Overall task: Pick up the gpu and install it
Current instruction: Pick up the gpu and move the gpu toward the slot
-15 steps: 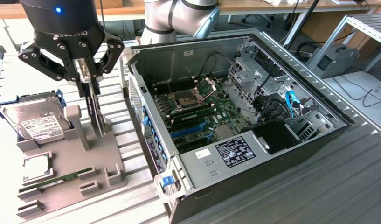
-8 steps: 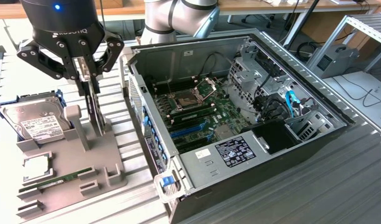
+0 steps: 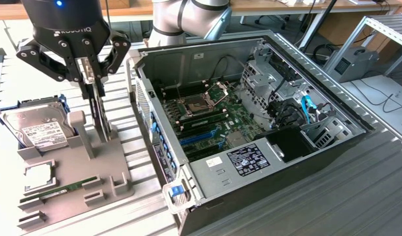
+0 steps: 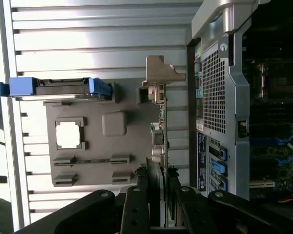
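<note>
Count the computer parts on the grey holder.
4. Hard drive at the back; processor in the middle; memory stick at the front; card standing upright on the exterior view's right side, clamped in the gripper. None seems hidden.

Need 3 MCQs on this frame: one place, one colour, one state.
1. Where is the gpu?
A) plugged into a slot
B) upright in the tool, over the tray
C) lying flat on the table

2. What colour is the holder around the hard drive?
A) blue
B) red
C) yellow

3. The side of the case is:
A) panelled shut
B) open
C) taped over

Answers:
1 B: the tool's fingers pinch the gpu on edge above the gray tray.
2 A: a blue frame flanks the hard drive.
3 B: the motherboard shows inside.
</note>
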`<state>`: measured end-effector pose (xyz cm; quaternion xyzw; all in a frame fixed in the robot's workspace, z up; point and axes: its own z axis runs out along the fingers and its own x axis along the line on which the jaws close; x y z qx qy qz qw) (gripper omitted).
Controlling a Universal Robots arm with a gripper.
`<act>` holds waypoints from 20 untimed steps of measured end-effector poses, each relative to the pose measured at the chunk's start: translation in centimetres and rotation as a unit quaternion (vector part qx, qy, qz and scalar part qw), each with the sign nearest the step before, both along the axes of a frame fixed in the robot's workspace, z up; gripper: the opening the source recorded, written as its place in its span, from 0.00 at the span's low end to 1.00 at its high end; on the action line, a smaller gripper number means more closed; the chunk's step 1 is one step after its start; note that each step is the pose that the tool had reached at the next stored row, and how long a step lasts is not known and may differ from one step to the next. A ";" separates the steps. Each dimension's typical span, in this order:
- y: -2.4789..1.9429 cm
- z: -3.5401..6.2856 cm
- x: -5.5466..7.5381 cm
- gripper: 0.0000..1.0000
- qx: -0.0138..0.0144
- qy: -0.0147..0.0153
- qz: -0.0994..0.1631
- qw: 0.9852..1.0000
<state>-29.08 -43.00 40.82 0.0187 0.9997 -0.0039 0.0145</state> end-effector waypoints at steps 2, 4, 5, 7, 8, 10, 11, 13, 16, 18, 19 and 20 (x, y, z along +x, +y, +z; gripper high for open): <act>0.00 0.09 0.0 0.27 0.000 0.000 0.000 1.000; 0.00 0.21 0.0 0.27 0.000 0.000 0.000 1.000; 0.00 0.27 0.0 0.27 0.000 0.000 0.000 1.000; 0.00 0.40 0.0 0.27 0.000 0.000 0.000 1.000; 0.00 0.50 0.0 0.27 0.000 0.000 0.000 1.000; 0.00 0.69 0.0 0.27 0.000 0.000 0.000 1.000; 0.00 0.76 0.0 0.27 0.000 0.000 0.000 1.000; 0.00 0.97 0.0 0.27 0.000 0.000 0.000 1.000; 0.00 1.22 0.0 0.27 0.000 0.000 0.000 1.000; 0.00 1.42 0.0 0.27 0.000 0.000 0.000 1.000; 0.00 1.50 0.0 0.27 0.000 0.000 0.000 1.000; 0.00 1.68 0.0 0.27 0.000 0.000 0.000 1.000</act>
